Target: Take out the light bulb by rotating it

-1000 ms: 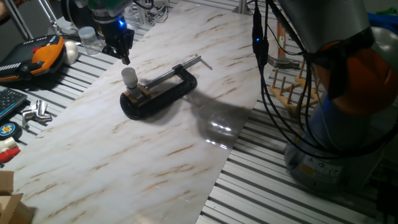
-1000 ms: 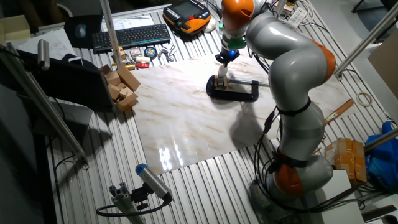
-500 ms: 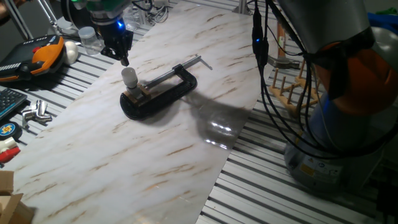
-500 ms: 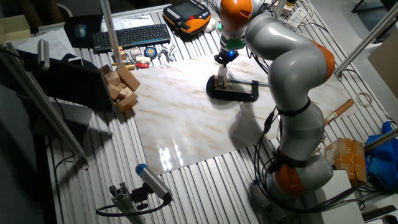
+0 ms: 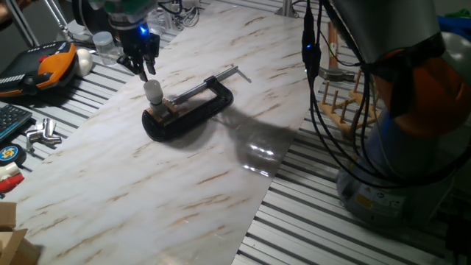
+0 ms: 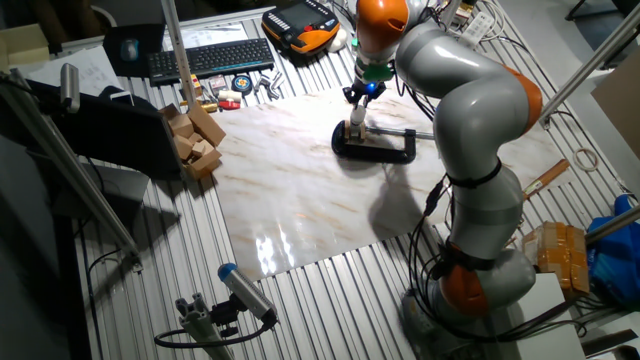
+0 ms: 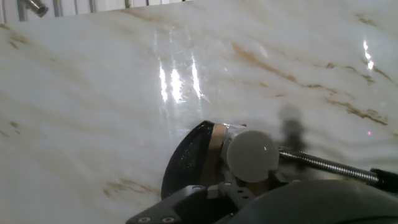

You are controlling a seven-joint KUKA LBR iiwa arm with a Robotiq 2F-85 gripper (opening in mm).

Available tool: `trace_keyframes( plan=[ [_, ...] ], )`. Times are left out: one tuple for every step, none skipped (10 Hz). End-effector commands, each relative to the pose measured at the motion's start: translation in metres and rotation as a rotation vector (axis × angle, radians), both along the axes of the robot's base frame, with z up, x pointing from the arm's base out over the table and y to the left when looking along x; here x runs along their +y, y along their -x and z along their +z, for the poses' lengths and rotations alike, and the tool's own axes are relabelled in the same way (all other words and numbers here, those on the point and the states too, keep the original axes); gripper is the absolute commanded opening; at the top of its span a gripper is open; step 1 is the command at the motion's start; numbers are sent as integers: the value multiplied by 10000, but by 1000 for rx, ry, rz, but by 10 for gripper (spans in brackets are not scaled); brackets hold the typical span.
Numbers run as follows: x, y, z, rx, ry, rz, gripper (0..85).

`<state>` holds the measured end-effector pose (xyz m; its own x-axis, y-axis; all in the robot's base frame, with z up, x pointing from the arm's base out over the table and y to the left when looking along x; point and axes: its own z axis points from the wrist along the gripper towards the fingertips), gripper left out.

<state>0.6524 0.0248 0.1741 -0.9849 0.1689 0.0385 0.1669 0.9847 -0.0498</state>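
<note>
While we are looking down from one fixed view, our pincer (image 5: 142,68) is hanging just above and slightly behind the light bulb (image 5: 153,90), with a small gap between its tips and the frosted dome. The fingers (image 5: 148,65) are pointing downward and standing a little apart, gripping nothing. The light bulb is sitting upright in a tan wooden socket block (image 5: 166,110), and that block is being squeezed in the mouth of a black C-clamp (image 5: 193,112) lying flat on the marble-patterned worktop (image 5: 184,177). The clamp's threaded screw (image 5: 210,82) is running away from the block toward the far right.

From the other fixed view we are seeing the same arrangement at a smaller size: the pincer (image 6: 360,93) is poised over the bulb (image 6: 356,115), and the clamp (image 6: 378,146) is lying near the far edge of the worktop (image 6: 300,190). Wooden blocks (image 6: 195,140) are piled by the left edge of the marble sheet, and a keyboard (image 6: 212,57) is resting further back.

In the hand view we are looking nearly straight down on the light bulb (image 7: 252,155), its round white top low in the picture, with the screw (image 7: 326,165) stretching off to the right.
</note>
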Motion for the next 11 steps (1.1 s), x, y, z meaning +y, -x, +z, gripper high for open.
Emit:
trace_keyframes(
  plan=[
    [-2, -1, -5, 5, -3, -123, 340],
    [-2, -5, -9, 18, -11, -179, 340],
    [-2, -6, -9, 16, -27, -198, 340],
    [-1, 1, -6, -30, -40, -175, 340],
    [-1, 4, -6, -35, -42, -184, 340],
    [0, 9, -3, -40, -41, -202, 340],
    [5, 13, -2, -51, -43, -231, 340],
    [8, 12, -5, -57, -45, -279, 340],
    [9, 11, -9, -64, -47, -345, 510],
    [9, 7, -19, -67, -52, -446, 510],
    [10, 9, -25, -58, -49, -535, 510]
  ],
)
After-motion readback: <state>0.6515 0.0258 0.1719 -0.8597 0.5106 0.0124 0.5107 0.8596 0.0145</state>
